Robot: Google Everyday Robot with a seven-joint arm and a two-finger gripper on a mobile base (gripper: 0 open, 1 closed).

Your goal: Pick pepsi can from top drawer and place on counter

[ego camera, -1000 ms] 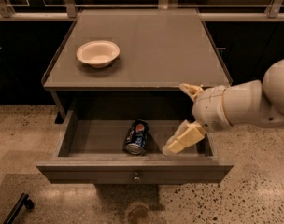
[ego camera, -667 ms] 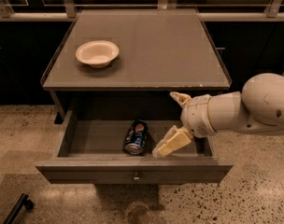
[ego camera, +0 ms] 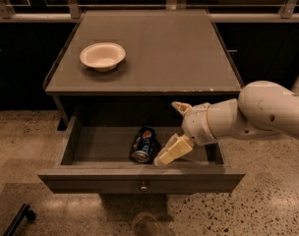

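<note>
The pepsi can (ego camera: 143, 144) lies on its side in the middle of the open top drawer (ego camera: 139, 178), its silver end toward the drawer front. My gripper (ego camera: 172, 130) reaches in from the right, just right of the can and above the drawer floor. It is open: one cream finger (ego camera: 173, 150) points down-left beside the can, the other (ego camera: 180, 107) sticks up near the counter edge. It holds nothing. The counter (ego camera: 164, 53) is the cabinet's flat grey-brown top above the drawer.
A white bowl (ego camera: 103, 56) sits on the counter's left part. My white arm (ego camera: 267, 114) spans the right side over the drawer's right end. Dark cabinets and a rail run behind. Speckled floor lies around the cabinet; a dark object (ego camera: 16, 220) sits at bottom left.
My gripper and arm have moved left across the drawer, closing the gap to the can. The can and the bowl have not moved.
</note>
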